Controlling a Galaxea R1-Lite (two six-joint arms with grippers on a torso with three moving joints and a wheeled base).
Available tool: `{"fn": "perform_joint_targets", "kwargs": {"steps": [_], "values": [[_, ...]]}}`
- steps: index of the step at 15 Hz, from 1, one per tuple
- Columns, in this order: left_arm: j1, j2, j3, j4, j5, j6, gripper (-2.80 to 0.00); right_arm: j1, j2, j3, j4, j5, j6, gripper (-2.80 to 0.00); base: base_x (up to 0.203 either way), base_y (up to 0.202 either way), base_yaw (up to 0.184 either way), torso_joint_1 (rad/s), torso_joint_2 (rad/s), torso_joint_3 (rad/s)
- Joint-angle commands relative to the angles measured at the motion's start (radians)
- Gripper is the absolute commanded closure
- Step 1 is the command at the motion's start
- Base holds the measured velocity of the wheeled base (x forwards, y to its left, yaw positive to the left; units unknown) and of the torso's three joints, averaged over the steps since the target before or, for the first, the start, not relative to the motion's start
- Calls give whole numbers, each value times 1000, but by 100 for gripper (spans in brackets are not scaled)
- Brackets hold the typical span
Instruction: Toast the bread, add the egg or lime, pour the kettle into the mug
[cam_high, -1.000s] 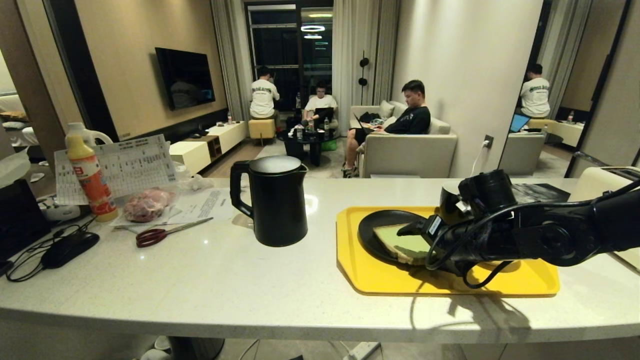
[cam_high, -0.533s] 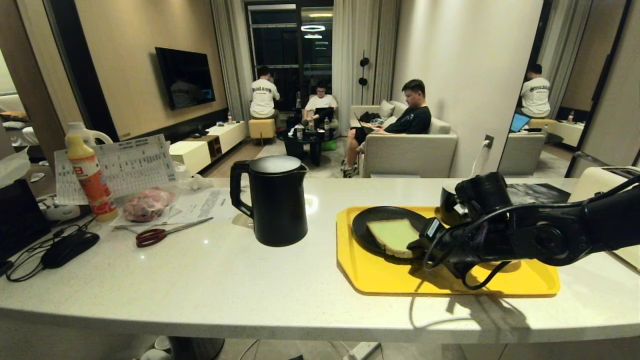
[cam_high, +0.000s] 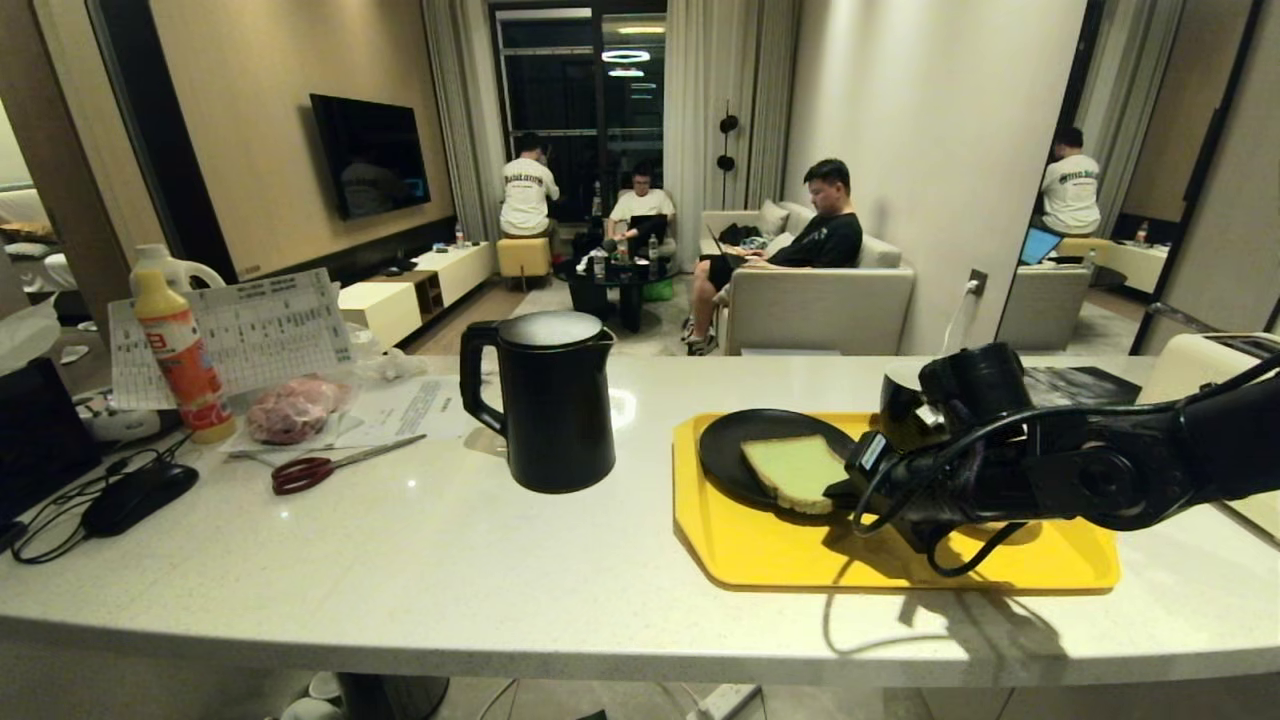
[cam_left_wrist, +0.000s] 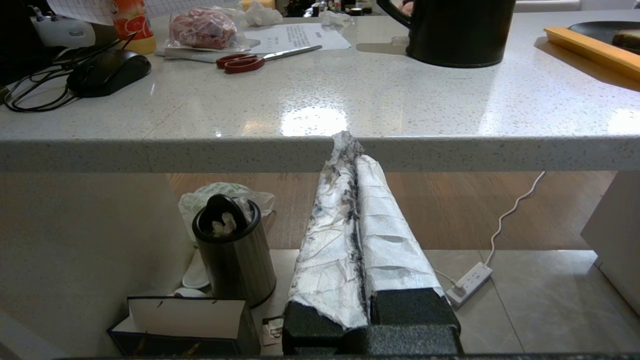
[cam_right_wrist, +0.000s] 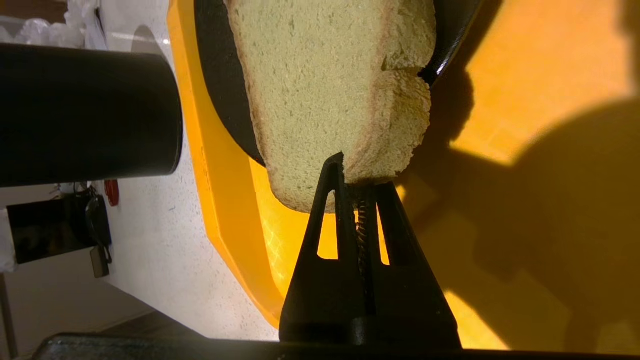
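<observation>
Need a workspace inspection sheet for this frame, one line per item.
Surface: pale speckled counter, yellow tray at right.
Job's things: bread on black plate; kettle upright left of the tray.
Clutter: scissors, bottle, bagged meat, papers.
Grippers: right pincer shut on the bread's edge; left pincer shut, below the counter edge.
Cables: black tangle by mouse.
Surroundings: people seated in the lounge behind.

Pale green bread lies on plate; black kettle upright
</observation>
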Motion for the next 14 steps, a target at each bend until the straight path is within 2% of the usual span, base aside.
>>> {"fn": "perform_joint_targets", "kwargs": {"steps": [1, 6, 11, 14], "values": [[0, -3, 0, 0, 0, 0, 0, -28, -38, 7, -1, 7, 6, 0, 0, 0, 0, 0, 0, 0], [0, -3, 0, 0, 0, 0, 0, -52, -155, 27, 5, 14, -2, 0, 0, 0, 0, 0, 0, 0], [0, -3, 0, 0, 0, 0, 0, -50, -281, 65, 9, 76, -7, 0, 0, 0, 0, 0, 0, 0], [0, -3, 0, 0, 0, 0, 0, -50, -361, 64, 61, 77, -51, 0, 0, 0, 0, 0, 0, 0]]}}
